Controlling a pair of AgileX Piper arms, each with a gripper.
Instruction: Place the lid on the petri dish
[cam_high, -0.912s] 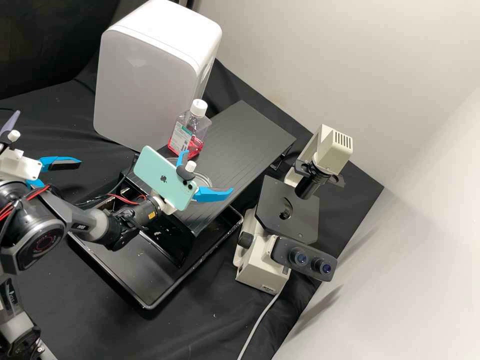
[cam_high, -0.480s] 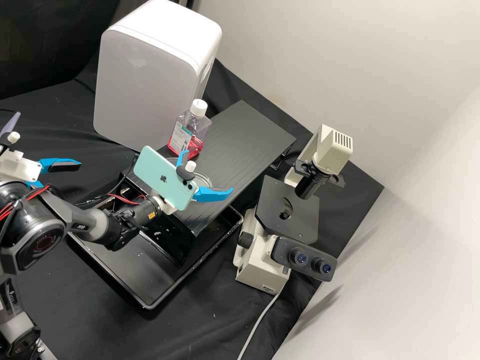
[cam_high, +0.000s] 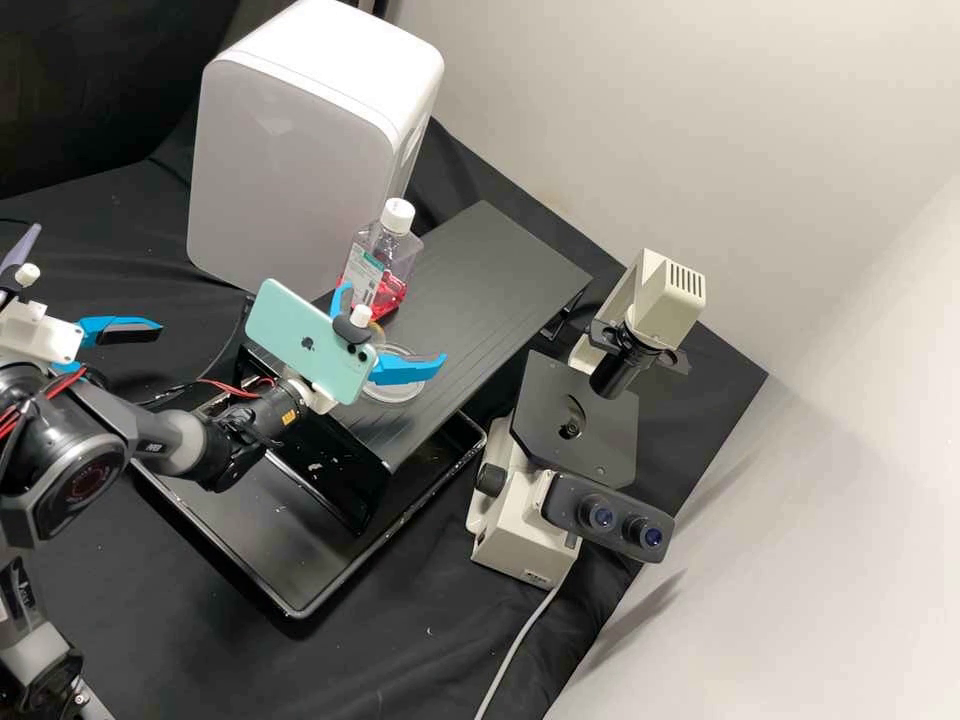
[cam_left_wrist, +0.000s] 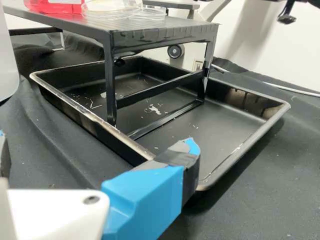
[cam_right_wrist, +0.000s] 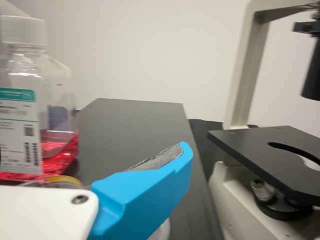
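Observation:
A clear round petri dish (cam_high: 396, 384) lies on the black ribbed platform (cam_high: 480, 270), near its front edge. My right gripper (cam_high: 372, 333) hovers just above and to the left of it, open, one blue finger (cam_high: 404, 368) over the dish's near rim. A yellowish round piece (cam_high: 376, 325) shows behind that gripper, beside the bottle; I cannot tell if it is the lid. From the left wrist, two clear round pieces (cam_left_wrist: 107, 6) (cam_left_wrist: 148, 11) rest on the platform top. My left gripper (cam_high: 95, 347) stays open at the far left, its finger (cam_left_wrist: 150, 195) low above the cloth.
A bottle of red liquid (cam_high: 377, 262) stands on the platform's back-left edge, before a white box (cam_high: 300, 140). The platform stands in a black tray (cam_left_wrist: 240, 150). A microscope (cam_high: 590, 420) sits to the right.
My right gripper has shifted left and slightly back, uncovering more of the clear dish. The left arm has hardly moved.

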